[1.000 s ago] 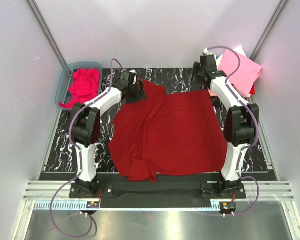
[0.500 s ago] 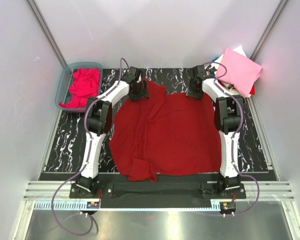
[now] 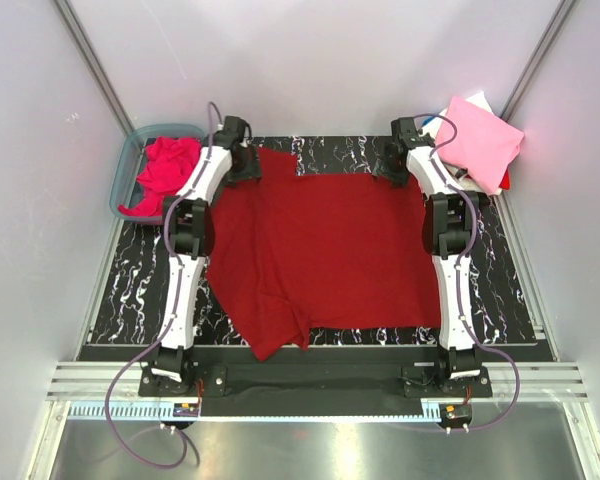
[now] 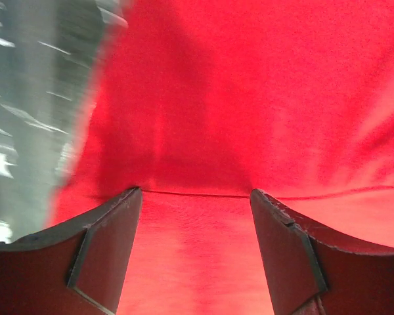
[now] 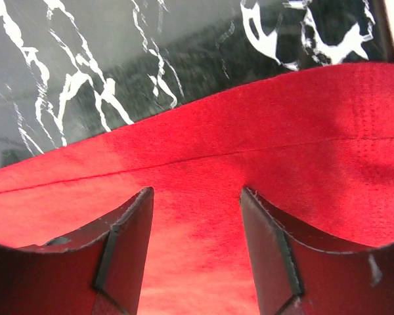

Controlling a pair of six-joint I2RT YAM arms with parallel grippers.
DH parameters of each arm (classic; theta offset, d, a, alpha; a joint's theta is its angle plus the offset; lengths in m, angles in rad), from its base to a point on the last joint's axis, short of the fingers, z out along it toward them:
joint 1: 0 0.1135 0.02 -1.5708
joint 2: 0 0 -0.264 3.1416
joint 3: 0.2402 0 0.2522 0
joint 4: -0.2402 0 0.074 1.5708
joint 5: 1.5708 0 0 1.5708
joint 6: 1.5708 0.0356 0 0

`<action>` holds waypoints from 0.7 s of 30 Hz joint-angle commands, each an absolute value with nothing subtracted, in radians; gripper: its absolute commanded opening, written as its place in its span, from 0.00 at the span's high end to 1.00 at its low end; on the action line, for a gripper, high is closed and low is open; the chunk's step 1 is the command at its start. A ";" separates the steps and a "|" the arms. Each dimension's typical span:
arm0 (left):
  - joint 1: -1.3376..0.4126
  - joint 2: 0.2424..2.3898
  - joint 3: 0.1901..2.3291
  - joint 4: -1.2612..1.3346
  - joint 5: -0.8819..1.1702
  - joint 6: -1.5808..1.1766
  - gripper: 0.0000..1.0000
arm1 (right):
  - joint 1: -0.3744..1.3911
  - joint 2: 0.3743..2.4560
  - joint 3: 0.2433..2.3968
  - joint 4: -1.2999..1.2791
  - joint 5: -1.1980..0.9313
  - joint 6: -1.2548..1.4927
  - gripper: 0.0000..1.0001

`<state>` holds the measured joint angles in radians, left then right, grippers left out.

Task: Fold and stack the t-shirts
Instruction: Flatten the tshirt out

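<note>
The dark crimson red t-shirt (image 3: pixel 325 250) lies spread wide on the black marbled table (image 3: pixel 130 290), its near left corner still folded over. My left gripper (image 3: pixel 248 165) is at the shirt's far left corner and my right gripper (image 3: pixel 393 170) at its far right corner. In the left wrist view the jaws (image 4: pixel 196 191) stand apart over red cloth (image 4: pixel 249 98). In the right wrist view the jaws (image 5: pixel 196 191) stand apart over the shirt's hemmed edge (image 5: pixel 282 131). A magenta-pink shirt (image 3: pixel 167 172) lies crumpled in the tub. A folded pink shirt lies on white, red and blue things at the far right.
The translucent blue-grey tub (image 3: pixel 120 180) stands at the far left corner. Grey walls close in the table on three sides. Bare table (image 5: pixel 85 52) shows beyond the shirt's far edge, and bare strips run along both sides of the shirt.
Both grippers moved toward the far edge, the left one also outward, pulling the red shirt's far corners apart. The shirt is now flatter and wider.
</note>
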<state>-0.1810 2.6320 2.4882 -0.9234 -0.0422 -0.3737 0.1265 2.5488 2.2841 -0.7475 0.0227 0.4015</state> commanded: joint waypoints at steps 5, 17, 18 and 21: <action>-0.127 2.570 2.583 -0.824 -0.019 -0.304 0.13 | 0.120 2.654 2.401 -0.871 0.005 0.436 0.25; -0.307 1.830 1.927 -0.836 -0.101 -0.354 0.01 | 0.132 2.203 2.123 -0.828 -0.163 0.423 0.01; -0.348 1.766 1.843 -0.824 -0.110 -0.366 0.01 | 0.141 2.106 2.077 -0.830 -0.161 0.420 0.00; -0.463 1.522 1.521 -0.796 -0.153 -0.425 0.01 | 0.179 1.873 1.818 -0.784 -0.160 0.425 0.00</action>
<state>-0.3950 1.6817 1.7454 -0.7815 -0.0795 -0.3630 0.1345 2.1666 1.9442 -0.8112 -0.1253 0.4244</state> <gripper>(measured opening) 0.987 0.993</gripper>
